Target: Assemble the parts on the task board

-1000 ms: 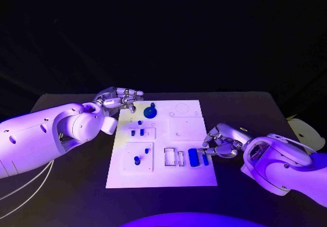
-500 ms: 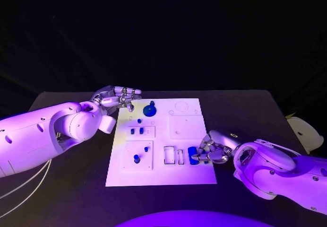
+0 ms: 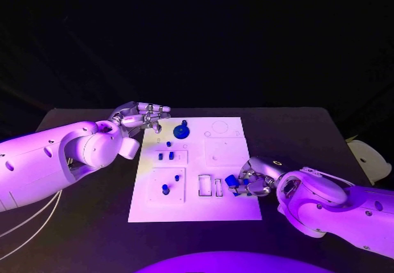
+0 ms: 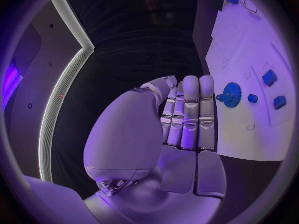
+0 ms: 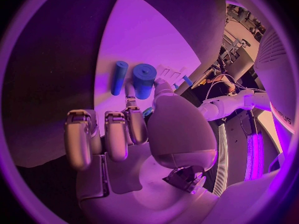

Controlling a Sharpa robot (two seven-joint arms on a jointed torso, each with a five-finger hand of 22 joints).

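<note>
The white task board point(image 3: 226, 153) lies mid-table. A blue gear point(image 3: 181, 132) stands near its far left corner, and small blue parts point(image 3: 165, 156) sit in slots down its left side. My left hand point(image 3: 141, 116) hovers off the board's far left corner, holding nothing, its fingers straight beside the gear point(image 4: 231, 94). My right hand point(image 3: 256, 179) reaches over the board's right edge at the near row of slots. It pinches a thick blue part point(image 5: 143, 79) between thumb and a finger. A slimmer blue part point(image 5: 118, 77) lies just beside it.
Black table point(image 3: 82, 227) surrounds the board on all sides. A pale object point(image 3: 365, 159) sits at the table's right edge, behind my right arm. Two empty rectangular slots point(image 3: 210, 186) lie just left of my right hand's fingers.
My right hand has moved left over the board's right edge and pinches the thick blue part there. My left hand has hardly moved.
</note>
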